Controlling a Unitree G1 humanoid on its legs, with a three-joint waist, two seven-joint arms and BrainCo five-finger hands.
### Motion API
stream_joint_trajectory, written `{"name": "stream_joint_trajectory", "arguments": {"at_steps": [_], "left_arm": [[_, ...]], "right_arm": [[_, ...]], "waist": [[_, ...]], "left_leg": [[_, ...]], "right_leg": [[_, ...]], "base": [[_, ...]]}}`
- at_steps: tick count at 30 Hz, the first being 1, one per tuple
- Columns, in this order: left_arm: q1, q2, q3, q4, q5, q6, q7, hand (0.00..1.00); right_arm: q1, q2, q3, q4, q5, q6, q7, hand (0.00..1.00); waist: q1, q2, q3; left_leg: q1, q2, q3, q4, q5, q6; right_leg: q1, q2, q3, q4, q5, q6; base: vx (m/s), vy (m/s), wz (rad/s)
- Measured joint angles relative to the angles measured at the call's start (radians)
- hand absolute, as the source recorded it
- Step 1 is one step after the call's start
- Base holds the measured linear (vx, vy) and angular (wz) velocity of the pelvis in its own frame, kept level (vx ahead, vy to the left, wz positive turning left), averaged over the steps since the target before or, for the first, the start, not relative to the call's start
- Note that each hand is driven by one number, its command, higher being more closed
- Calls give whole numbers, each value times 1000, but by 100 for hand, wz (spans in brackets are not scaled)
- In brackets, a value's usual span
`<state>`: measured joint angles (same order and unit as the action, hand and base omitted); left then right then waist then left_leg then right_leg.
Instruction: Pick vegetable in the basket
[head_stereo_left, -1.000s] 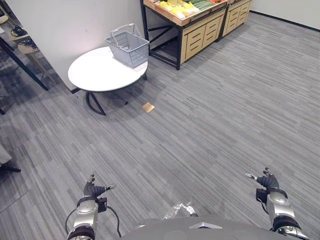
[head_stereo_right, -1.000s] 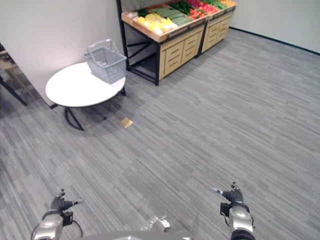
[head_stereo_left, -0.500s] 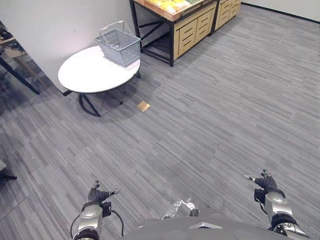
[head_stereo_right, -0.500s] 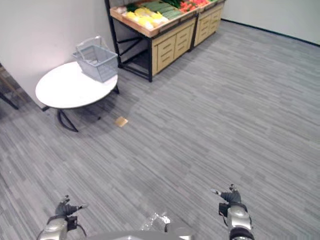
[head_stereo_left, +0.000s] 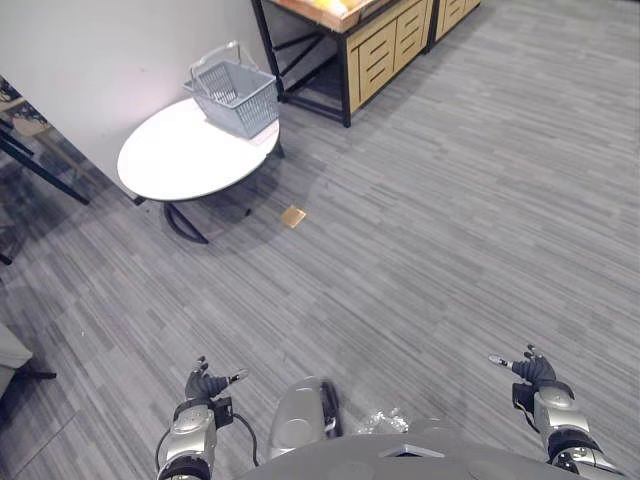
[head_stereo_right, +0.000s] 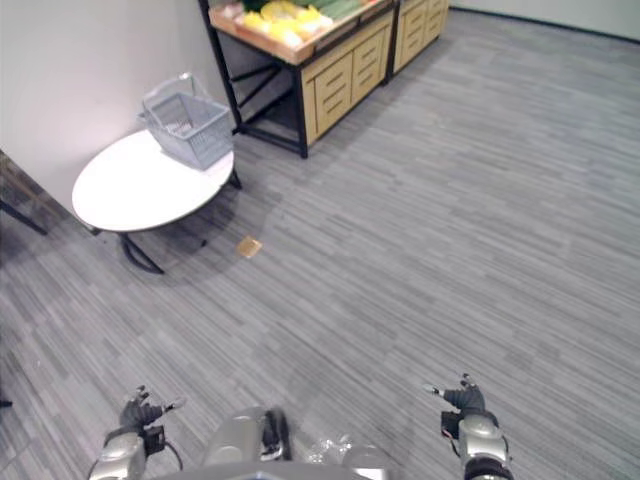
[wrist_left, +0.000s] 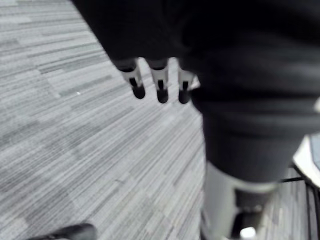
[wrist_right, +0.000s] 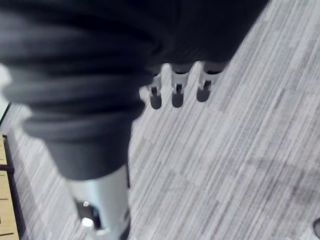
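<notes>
Grey basket (head_stereo_left: 243, 104) sits on a white round table (head_stereo_left: 170, 160) at eleven o'clock. Left hand (head_stereo_left: 203, 384) at seven and right hand (head_stereo_left: 531, 370) at five hang low, fingers relaxed, holding nothing.

Left hand (head_stereo_left: 203, 384), right hand (head_stereo_left: 535, 371) hang, fingers (wrist_left: 159, 89) relaxed.
</notes>
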<state>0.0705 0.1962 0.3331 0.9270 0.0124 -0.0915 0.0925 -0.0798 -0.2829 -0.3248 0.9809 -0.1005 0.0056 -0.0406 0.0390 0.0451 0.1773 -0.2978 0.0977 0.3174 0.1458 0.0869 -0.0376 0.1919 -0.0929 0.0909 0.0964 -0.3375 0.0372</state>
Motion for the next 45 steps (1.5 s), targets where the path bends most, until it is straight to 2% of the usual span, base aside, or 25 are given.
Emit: {"name": "stream_joint_trajectory", "arguments": {"at_steps": [2,4,5,6,7,11,12,14,16,17,19,21,23,25,27,28,30,33,36,37,38,40,41,43,45], "left_arm": [[-12,-6,0,1,2,0,-2,0],[-12,-14,0,-1,10,0,-6,0],[3,-14,0,-1,11,0,-5,0],[21,-11,0,-2,11,0,-5,0],[37,-2,-1,-7,12,0,-5,0],[36,18,-45,-51,12,-1,-4,0],[31,18,-53,-57,12,0,-4,0],[20,20,-80,-81,13,-1,-4,0],[2,23,-81,-84,13,-1,-3,0],[-7,31,-81,-88,13,-2,-1,0],[-15,55,-77,-87,13,-5,1,0],[-4,74,-70,-85,14,-8,3,0],[-1,41,-63,-78,16,-10,1,0],[11,21,-60,-78,17,-22,1,0],[17,-1,-49,-87,7,-29,1,0],[27,-7,-51,-91,6,-29,1,0],[44,-36,-67,-141,5,-30,1,0],[72,-42,-68,-189,5,-32,1,0],[111,-44,-64,-202,6,-34,1,0],[120,-48,-61,-200,6,-34,1,0],[123,-55,-51,-195,7,-33,1,0],[126,-68,-32,-195,7,-34,2,0],[120,-94,-27,-195,8,-30,1,0],[124,-116,-28,-195,9,-30,1,0],[146,-108,-30,-196,9,-30,2,0]], "right_arm": [[-11,9,24,1,-1,-6,2,0],[-31,10,31,1,-2,-12,8,0],[-29,12,36,1,-2,-14,10,0],[-34,23,39,1,-3,-15,10,0],[-36,43,45,1,-3,-15,10,0],[-25,70,78,-11,-5,-14,6,0],[-25,71,79,-18,-5,-13,5,0],[-26,70,79,-75,-26,-13,-5,0],[-25,67,79,-130,-42,-13,-12,0],[-26,62,75,-196,-42,-13,-15,0],[-43,51,75,-249,-69,-13,-21,0],[-46,20,75,-323,-141,-12,-36,0],[-46,-35,76,-384,-203,-12,-45,0],[-61,-55,86,-436,-244,-12,-50,0],[-117,-57,143,-456,-311,-12,-72,0],[-126,-58,161,-457,-325,-12,-80,0],[-167,-53,212,-461,-357,-12,-106,0],[-231,-53,248,-486,-360,-12,-124,0],[-309,-78,290,-491,-378,-14,-124,0],[-331,-105,305,-492,-383,-14,-124,0],[-349,-123,308,-491,-389,-14,-125,0],[-393,-133,330,-494,-394,-16,-126,0],[-423,-140,341,-495,-395,-17,-126,0],[-438,-134,351,-496,-399,-20,-126,0],[-444,-113,386,-519,-421,-31,-126,0]], "waist": [[9,-34,10],[13,-56,9],[22,-60,9],[30,-63,8],[27,-65,7],[-5,-68,4],[-11,-65,4],[-40,-55,9],[-51,-37,17],[-52,-41,13],[-46,-52,13],[-48,-82,0],[-47,-27,-16],[-46,7,-30],[-39,18,-23],[-34,21,-15],[4,26,16],[25,24,17],[43,23,18],[44,26,18],[66,25,16],[79,-28,15],[83,-29,15],[95,-31,16],[89,-40,22]], "left_leg": [[-24,-32,15,71,-65,76],[-4,-62,34,105,-111,113],[32,-68,42,121,-158,121],[94,-76,45,118,-200,122],[161,-89,18,101,-228,120],[339,-118,-88,-1,-251,121],[361,-120,-111,-17,-253,120],[434,-100,-194,-55,-260,110],[461,-72,-229,-59,-271,91],[481,-38,-255,-62,-294,55],[512,-8,-283,-76,-326,6],[576,21,-313,-83,-398,-49],[590,99,-340,-28,-440,-78],[505,142,-381,140,-390,-66],[339,173,-390,495,-177,-55],[309,186,-381,573,-134,-61],[202,218,-277,822,-196,-24],[99,165,-169,773,-266,-25],[53,63,-35,418,-282,-24],[52,34,33,229,-221,-16],[79,15,87,133,-117,69],[90,-30,102,135,-143,91],[88,-26,103,175,-180,146],[142,-39,113,154,-194,162],[270,-66,88,68,-213,155]], "right_leg": [[-8,-33,9,39,34,2],[-37,-62,34,151,58,24],[-65,-65,38,275,90,85],[-109,-66,40,440,160,218],[-158,-47,51,616,238,230],[-332,-49,-86,960,208,211],[-361,-60,-118,960,186,199],[-448,-68,-190,800,109,113],[-471,-64,-213,569,113,96],[-489,-66,-215,294,179,80],[-510,-91,-195,27,297,100],[-528,-126,-129,3,300,122],[-564,-61,-124,162,398,147],[-562,-31,-158,224,353,80],[-478,-1,-197,208,298,29],[-437,6,-206,188,290,16],[-267,22,-236,106,259,-21],[-179,16,-243,32,248,-35],[-104,-5,-261,-44,237,-15],[-68,-8,-281,-66,222,7],[-38,-15,-279,-71,201,31],[-35,-50,-266,-69,195,54],[-25,-54,-265,-52,204,69],[-28,-68,-257,53,200,76],[-148,-95,-203,467,226,216]], "base": [[469,270,-8],[512,262,5],[606,280,-22],[691,300,-9],[575,238,15],[419,64,74],[557,-59,114],[448,-111,110],[445,-249,85],[539,-349,81],[427,-327,64],[522,-493,65],[649,-614,59],[577,-542,43],[489,-411,21],[475,-329,24],[438,-280,22],[344,-137,7],[420,52,9],[426,124,20],[471,134,18],[528,148,20],[444,145,27],[368,134,22],[419,96,40]]}}
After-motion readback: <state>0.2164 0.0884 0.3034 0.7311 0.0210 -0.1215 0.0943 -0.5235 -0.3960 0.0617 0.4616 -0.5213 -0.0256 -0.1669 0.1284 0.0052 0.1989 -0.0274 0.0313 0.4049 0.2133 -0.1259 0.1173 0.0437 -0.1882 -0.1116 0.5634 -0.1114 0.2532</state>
